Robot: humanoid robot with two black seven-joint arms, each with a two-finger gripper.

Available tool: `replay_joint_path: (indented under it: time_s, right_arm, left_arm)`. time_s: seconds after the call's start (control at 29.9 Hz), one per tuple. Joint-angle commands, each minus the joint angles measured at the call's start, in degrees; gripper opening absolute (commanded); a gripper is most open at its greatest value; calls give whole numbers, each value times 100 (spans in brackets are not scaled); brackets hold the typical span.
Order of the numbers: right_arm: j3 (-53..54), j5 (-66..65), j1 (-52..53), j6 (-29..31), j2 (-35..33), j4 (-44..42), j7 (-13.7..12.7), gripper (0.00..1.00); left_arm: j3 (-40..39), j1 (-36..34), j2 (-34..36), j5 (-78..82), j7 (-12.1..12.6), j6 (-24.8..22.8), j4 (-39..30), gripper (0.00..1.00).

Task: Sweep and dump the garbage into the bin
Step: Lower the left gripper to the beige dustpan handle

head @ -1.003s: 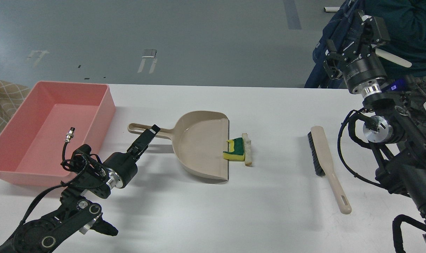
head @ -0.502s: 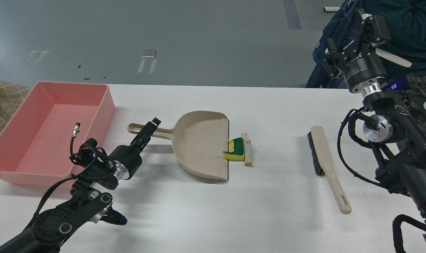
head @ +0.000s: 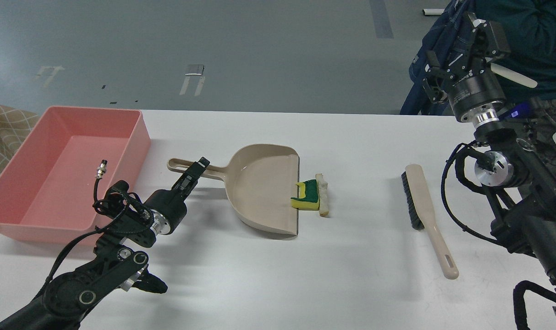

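Garbage (head: pixel 311 197) at dustpan (head: pixel 264 188) lip; right claw open, left over handle.

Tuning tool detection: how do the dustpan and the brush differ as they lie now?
The dustpan is a broad scoop lying mid-table, handle pointing left; the brush is a slim stick to its right, handle pointing toward the near edge. The sponge piece sits at the dustpan's open edge; nothing lies near the brush. The left gripper is at the dustpan's handle; the brush lies alone. Both are beige.

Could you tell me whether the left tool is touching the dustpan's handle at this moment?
Cannot tell. In the head view the left tool overlaps the dustpan handle, but from this angle it could be hovering above it; no contact or gap shows plainly.
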Motion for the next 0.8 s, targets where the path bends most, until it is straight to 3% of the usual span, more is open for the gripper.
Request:
replay_joint_path:
  time_s: [0.0,0.27,0.4,0.6,0.64,0.77]
  right_arm:
    - [0,0,0,0,0,0,-1,100]
    - [-17,-35,35,9,-202,70,-18,100]
    - [-447,-44,88,9,-781,254,-53,100]
    - [-1632,-44,202,18,-2405,956,-185,100]
    - [-1634,-44,202,18,-2408,958,-185,100]
    - [-2660,-70,211,70,-3766,1659,-378,100]
  left_arm:
    - [0,0,0,6,10,-11,-19,0]
    - [-9,-9,0,-3,10,-2,-54,0]
    - [-9,-35,-9,-47,1,7,-63,0]
    - [-44,-53,-9,-100,-34,7,-63,0]
    - [-44,-53,-9,-100,-34,7,-63,0]
    - [-61,-79,-79,-100,-42,7,-71,0]
